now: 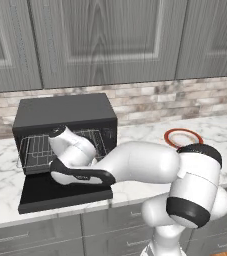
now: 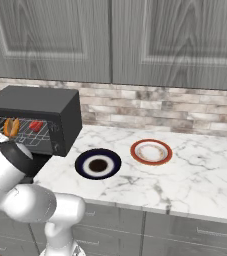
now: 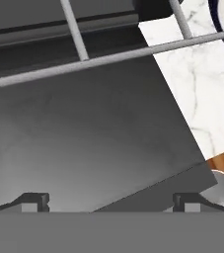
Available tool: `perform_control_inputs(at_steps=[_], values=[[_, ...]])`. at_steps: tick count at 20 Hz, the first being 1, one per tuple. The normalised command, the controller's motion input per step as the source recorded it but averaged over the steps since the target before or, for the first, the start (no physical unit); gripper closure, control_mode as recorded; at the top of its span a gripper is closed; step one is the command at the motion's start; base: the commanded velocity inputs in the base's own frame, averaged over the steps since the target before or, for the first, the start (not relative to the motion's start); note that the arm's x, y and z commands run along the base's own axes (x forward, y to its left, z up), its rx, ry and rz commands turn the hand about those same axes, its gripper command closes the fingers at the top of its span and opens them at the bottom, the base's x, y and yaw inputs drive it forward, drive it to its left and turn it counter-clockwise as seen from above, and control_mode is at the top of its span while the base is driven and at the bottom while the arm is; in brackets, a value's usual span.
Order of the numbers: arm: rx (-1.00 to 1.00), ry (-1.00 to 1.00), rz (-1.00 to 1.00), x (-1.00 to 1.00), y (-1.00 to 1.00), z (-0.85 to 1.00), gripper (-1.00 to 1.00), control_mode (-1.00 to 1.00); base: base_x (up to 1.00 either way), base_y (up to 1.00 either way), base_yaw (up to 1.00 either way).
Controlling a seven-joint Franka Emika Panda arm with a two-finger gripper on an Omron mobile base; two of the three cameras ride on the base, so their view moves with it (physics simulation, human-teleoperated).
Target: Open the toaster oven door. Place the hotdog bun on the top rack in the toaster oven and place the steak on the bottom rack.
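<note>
Pincer (image 3: 111, 201) open, flat black toaster oven door (image 3: 84, 143)

Even, soft rendered light; faint shadows under the toaster oven (image 2: 40, 117); slightly coarse, no glare.

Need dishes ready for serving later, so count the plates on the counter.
2. A round dark-blue-rimmed plate sits right of the black toaster oven; a round red-rimmed plate sits further right. The arm may hide others.
</note>
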Motion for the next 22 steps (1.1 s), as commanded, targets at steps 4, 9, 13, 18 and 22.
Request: perform_control_inputs(at_steps=[4,9,13,18,22], values=[[0.05,-0.02,0.08,0.44,0.06,-0.03,-1.00,-1.00,0.00,0.00,0.00],[0.04,0.00,0.05,0.37,0.08,0.00,-1.00,-1.00,0.00,0.00,0.00],[0.03,-0.01,0.02,0.36,0.12,0.00,-1.00,-1.00,0.00,0.00,0.00],[0.01,-0.05,0.00,0.28,0.16,0.00,-1.00,-1.00,0.00,0.00,0.00],[0.00,-0.06,-0.01,0.26,0.16,0.00,-1.00,-1.00,0.00,0.00,0.00]])
